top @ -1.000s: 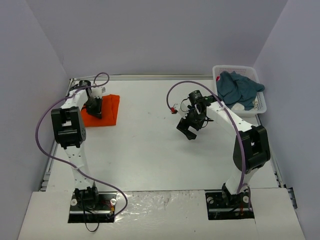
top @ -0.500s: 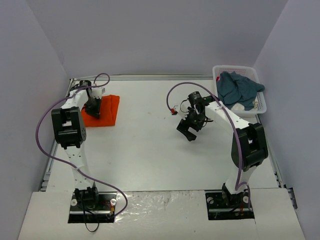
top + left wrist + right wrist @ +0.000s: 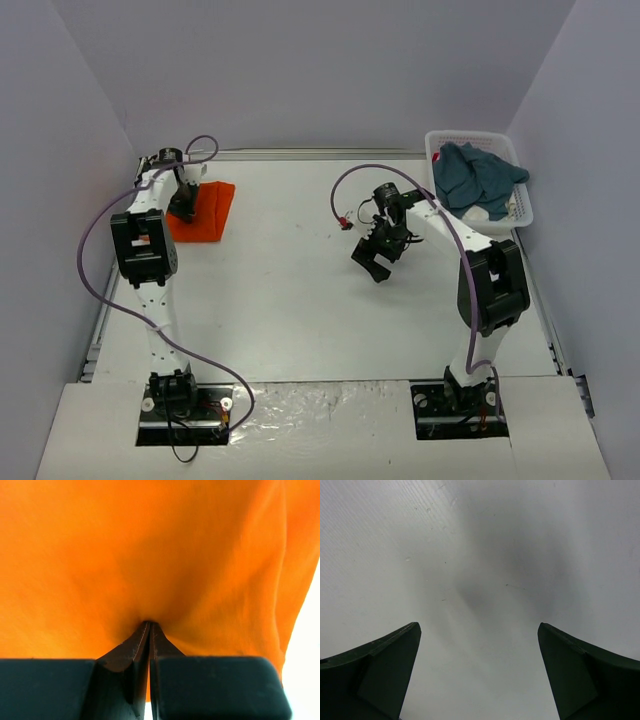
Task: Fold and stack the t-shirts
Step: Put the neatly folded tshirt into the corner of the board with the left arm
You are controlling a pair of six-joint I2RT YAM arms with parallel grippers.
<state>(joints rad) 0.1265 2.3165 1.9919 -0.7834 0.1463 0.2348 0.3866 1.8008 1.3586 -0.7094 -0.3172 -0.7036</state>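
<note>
The folded orange t-shirt (image 3: 207, 212) lies at the table's far left. My left gripper (image 3: 184, 206) is over its left part, and in the left wrist view the gripper (image 3: 149, 625) is shut, pinching a bit of the orange cloth (image 3: 150, 545). The teal-blue t-shirt (image 3: 478, 177) lies crumpled in the white basket (image 3: 465, 136) at the far right. My right gripper (image 3: 372, 263) hangs open and empty over bare table near the middle. Its wrist view shows the gripper (image 3: 479, 630) with only table between its fingers (image 3: 385, 665).
The white basket stands against the right wall at the back. A purple cable (image 3: 345, 185) loops above the right arm. Grey walls close off the left, back and right sides. The arm bases sit at the near edge.
My left gripper has moved left and toward the back wall, dragging the orange t-shirt with it. The right arm has barely shifted.
</note>
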